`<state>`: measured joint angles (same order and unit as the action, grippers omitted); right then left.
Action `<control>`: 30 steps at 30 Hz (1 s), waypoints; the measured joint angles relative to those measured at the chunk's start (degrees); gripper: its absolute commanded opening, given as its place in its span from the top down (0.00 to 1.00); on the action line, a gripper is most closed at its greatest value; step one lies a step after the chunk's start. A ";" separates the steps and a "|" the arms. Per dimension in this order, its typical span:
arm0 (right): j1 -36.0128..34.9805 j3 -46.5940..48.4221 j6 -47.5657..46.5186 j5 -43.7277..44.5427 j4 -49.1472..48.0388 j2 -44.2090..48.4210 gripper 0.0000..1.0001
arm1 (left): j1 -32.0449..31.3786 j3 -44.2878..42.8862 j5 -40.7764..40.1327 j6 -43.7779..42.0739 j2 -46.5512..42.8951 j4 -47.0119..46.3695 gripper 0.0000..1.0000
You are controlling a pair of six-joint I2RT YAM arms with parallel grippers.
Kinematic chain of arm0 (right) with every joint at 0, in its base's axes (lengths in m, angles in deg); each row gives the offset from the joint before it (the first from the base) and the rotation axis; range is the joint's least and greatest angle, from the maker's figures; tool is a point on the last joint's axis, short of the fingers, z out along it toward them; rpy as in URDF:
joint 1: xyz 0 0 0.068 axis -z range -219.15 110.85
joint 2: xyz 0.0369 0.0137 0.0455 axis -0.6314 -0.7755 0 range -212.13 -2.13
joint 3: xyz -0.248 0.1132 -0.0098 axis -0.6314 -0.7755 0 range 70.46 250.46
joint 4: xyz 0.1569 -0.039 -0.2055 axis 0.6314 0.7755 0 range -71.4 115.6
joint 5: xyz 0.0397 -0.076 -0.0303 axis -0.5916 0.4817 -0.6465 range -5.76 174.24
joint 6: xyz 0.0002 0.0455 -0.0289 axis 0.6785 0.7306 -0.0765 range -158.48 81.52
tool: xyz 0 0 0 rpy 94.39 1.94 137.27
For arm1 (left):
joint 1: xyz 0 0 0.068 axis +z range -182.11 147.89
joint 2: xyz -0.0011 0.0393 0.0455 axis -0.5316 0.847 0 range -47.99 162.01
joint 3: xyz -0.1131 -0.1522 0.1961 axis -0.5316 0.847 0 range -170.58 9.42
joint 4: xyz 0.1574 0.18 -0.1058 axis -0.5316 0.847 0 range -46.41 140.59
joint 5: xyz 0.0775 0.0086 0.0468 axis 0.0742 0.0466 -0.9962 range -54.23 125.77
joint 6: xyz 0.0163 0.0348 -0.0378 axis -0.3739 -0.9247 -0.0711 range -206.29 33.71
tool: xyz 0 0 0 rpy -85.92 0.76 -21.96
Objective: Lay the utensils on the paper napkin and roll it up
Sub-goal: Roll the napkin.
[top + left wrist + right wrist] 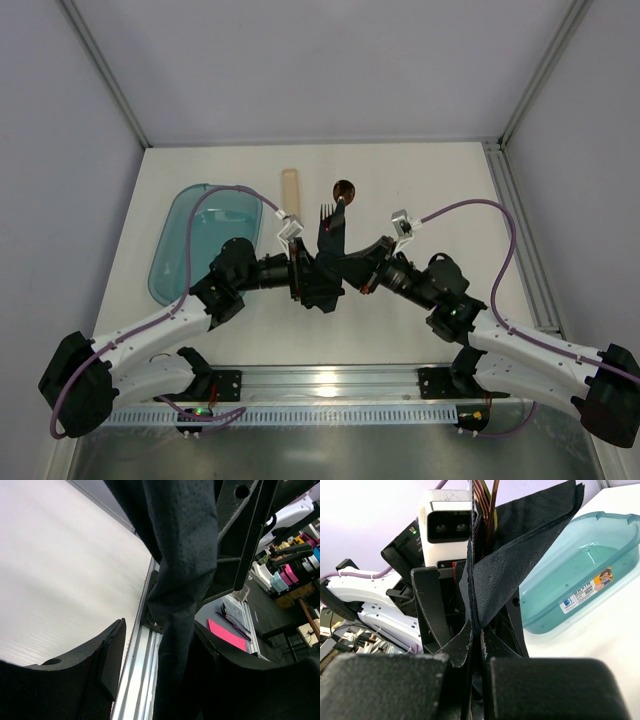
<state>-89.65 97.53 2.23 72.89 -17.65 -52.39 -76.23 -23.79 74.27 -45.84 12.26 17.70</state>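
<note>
Two tools meet above the bench [450, 200]; right tool [476, 645] clamped on the paper napkin [520, 545], left tool [160, 650] parted around it; single pinch may let utensils [344, 189] slip out.

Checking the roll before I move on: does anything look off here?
Yes. The napkin is a loose fold, not a roll, pinched in the right pincer; fork and spoon poke out its far end. A pale stick lies apart.
</note>
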 measured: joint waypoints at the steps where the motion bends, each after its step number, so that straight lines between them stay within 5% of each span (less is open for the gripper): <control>1: 0.00 0.00 0.02 -0.02 -0.13 -0.02 0.96 | 0.00 -0.02 -0.07 0.11 0.00 -0.46 0.43; 16: 0.00 -0.17 0.20 -0.26 -0.48 -0.59 0.96 | 0.00 -0.09 -0.09 3.17 0.02 -7.45 0.46; 30: 0.11 -0.66 0.39 -0.52 -1.09 -0.74 0.96 | 0.02 0.44 0.81 5.68 1.20 -11.23 0.59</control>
<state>-89.54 96.87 2.62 72.36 -18.74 -53.14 -76.21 -23.35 75.08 -40.16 13.47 6.46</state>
